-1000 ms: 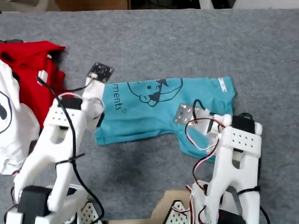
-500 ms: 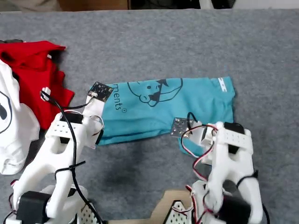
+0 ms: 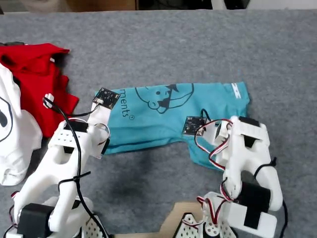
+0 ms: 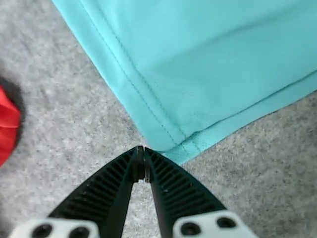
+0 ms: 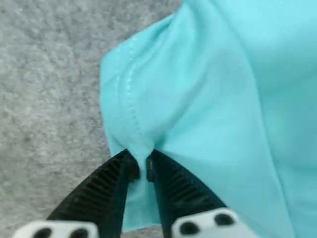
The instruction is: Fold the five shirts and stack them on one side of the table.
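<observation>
A teal shirt (image 3: pixel 168 119) with a dog print lies spread across the middle of the grey table (image 3: pixel 198 44). My left gripper (image 3: pixel 103 144) sits at its near left corner. In the left wrist view the left gripper (image 4: pixel 141 164) is shut, its tips touching the hem corner of the teal shirt (image 4: pixel 208 64), with no cloth seen between them. My right gripper (image 3: pixel 210 148) is over the near right sleeve. In the right wrist view the right gripper (image 5: pixel 141 168) is shut on a puckered fold of the teal shirt (image 5: pixel 223 74).
A crumpled red shirt (image 3: pixel 37 79) lies at the far left, and its edge (image 4: pixel 7 129) shows in the left wrist view. A white shirt (image 3: pixel 12 134) is heaped at the left edge. Bare grey table stretches across the back and right.
The left arm drew back from the shirt's left edge to its near left corner, then held still. The right arm shifted and turned over the sleeve.
</observation>
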`<state>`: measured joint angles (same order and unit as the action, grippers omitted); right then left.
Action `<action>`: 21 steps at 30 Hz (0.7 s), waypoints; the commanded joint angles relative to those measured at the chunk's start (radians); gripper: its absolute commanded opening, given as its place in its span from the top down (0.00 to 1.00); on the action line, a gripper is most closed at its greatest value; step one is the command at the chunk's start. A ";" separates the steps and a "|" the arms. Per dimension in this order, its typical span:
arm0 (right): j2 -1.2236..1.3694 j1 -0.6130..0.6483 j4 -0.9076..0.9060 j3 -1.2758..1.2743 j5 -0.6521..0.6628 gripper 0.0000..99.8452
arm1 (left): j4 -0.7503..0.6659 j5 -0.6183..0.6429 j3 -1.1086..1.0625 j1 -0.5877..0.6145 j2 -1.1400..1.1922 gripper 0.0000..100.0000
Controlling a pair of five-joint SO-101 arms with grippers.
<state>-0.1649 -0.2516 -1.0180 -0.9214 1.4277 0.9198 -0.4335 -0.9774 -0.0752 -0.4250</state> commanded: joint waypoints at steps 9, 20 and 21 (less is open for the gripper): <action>0.012 0.010 -0.249 0.349 -0.011 1.00 | -0.137 -0.002 -0.091 0.002 -0.018 0.98; 0.173 0.054 -0.293 0.722 -0.009 1.00 | -0.137 -0.002 -0.095 0.003 -0.018 0.98; 0.208 0.054 -0.290 0.759 -0.009 1.00 | -0.137 -0.002 -0.095 0.003 -0.018 0.98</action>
<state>-0.0176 -0.2133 -1.3080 -0.2816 1.4262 0.7940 -0.4335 -1.0771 -0.0752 -0.4250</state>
